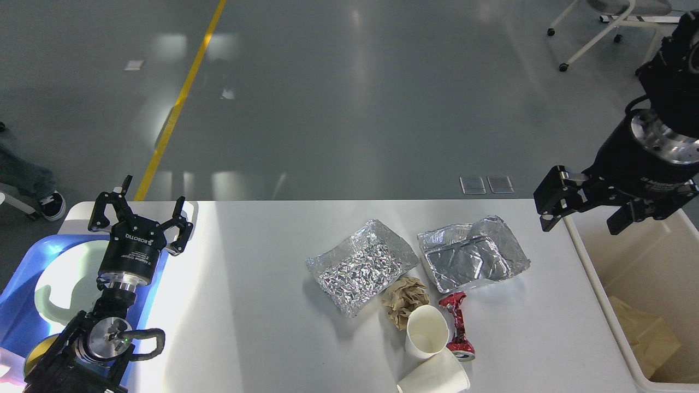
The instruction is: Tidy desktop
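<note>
White matte rounded-corner desktop (262, 327) fills lower centre. On it: two crumpled silver foil trays (360, 267). Left gripper (141, 210) over desktop's left end, jaws apart, empty. Right gripper (587, 213) above desktop's right edge, jaws apart, empty.

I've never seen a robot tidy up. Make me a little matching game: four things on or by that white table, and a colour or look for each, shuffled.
Things:
1. crushed can
2. crumpled paper ball
3. tray at the table's left end
4. upright paper cup

Looks:
A. blue
B. white
C. red
D. brown

Pairs: 1-C, 2-D, 3-A, 4-B
</note>
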`<state>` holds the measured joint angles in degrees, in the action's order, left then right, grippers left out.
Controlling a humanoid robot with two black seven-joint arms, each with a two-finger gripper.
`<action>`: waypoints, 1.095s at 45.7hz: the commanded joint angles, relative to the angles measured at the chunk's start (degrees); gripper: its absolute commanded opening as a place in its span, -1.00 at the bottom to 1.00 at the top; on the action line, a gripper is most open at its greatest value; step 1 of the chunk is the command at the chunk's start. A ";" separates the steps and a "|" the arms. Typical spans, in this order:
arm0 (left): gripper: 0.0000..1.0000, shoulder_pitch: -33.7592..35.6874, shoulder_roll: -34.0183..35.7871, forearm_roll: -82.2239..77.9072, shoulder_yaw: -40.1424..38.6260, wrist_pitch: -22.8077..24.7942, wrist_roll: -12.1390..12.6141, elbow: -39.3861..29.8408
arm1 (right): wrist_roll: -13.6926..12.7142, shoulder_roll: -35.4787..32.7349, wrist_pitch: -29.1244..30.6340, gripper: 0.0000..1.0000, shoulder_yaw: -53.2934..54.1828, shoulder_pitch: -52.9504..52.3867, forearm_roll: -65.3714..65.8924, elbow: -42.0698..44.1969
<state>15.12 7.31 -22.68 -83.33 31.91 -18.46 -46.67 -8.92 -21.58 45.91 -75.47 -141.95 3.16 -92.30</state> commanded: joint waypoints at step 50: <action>0.93 0.00 -0.01 0.00 -0.08 0.09 0.00 0.00 | -0.22 4.18 -34.04 0.70 0.14 29.36 -73.55 4.31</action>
<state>15.13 7.29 -22.68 -83.41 31.96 -18.46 -46.67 -9.14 -17.76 12.95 -76.32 -115.15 -65.39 -90.49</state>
